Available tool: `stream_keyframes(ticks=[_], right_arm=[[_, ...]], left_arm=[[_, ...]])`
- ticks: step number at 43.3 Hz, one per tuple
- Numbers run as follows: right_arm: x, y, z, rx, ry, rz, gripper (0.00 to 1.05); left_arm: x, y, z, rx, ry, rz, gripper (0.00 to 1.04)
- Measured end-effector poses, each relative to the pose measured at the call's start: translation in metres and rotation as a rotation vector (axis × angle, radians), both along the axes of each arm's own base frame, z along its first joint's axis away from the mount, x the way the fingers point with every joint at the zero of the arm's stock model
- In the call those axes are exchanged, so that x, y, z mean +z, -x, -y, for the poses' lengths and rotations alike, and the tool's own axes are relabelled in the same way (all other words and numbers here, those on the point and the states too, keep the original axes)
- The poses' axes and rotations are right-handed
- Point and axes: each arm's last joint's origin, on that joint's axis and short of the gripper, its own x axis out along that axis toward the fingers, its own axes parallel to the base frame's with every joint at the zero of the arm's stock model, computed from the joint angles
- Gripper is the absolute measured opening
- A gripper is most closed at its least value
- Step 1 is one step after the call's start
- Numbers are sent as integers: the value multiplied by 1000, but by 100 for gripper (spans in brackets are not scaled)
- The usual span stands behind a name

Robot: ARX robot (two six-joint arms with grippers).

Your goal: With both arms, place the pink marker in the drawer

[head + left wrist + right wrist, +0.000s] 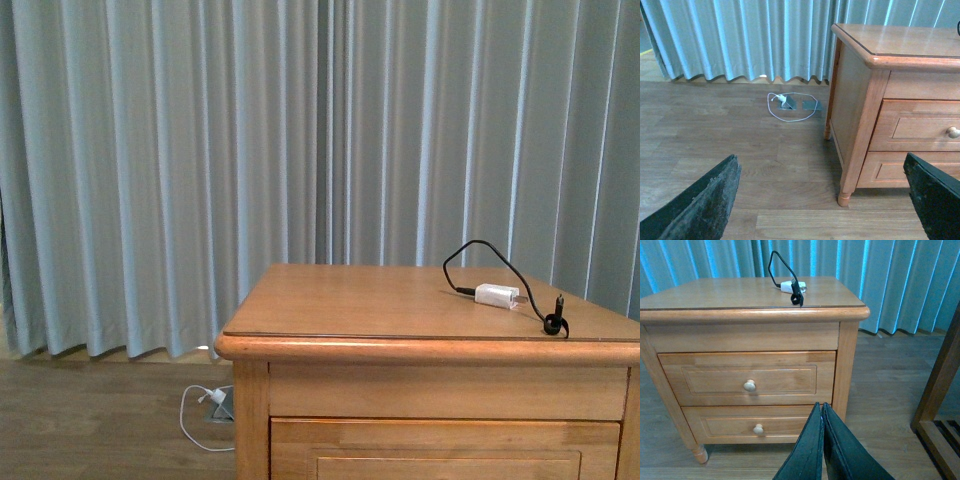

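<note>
The pink marker shows in no view. The cabinet's upper drawer (747,377) is closed, with a small round knob (749,385). It also shows in the left wrist view (920,125), and its top edge shows in the front view (445,450). My right gripper (820,407) is shut, with nothing showing between the fingers. It hangs in front of the cabinet's right side, level with the lower drawer (757,426). My left gripper (820,162) is open and empty, low over the floor to the left of the cabinet. Neither arm shows in the front view.
A white charger plug (497,295) with a black cable lies on the cabinet top; it also shows in the right wrist view (786,286). A white cable (790,106) lies on the wooden floor by the curtain (200,150). A wooden frame (940,385) stands right of the cabinet.
</note>
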Motion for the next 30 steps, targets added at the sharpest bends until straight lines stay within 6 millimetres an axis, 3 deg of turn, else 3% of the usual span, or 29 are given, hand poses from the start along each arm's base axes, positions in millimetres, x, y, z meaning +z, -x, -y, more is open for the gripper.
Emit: stream_keyframes(ticks=[20,30], right_arm=[[-3,13,0,0,2,-5,2],[-3,13,0,0,2,-5,55]], left_arm=[[0,0,0,1,0,0,99],[0,0,0,1,0,0,99]])
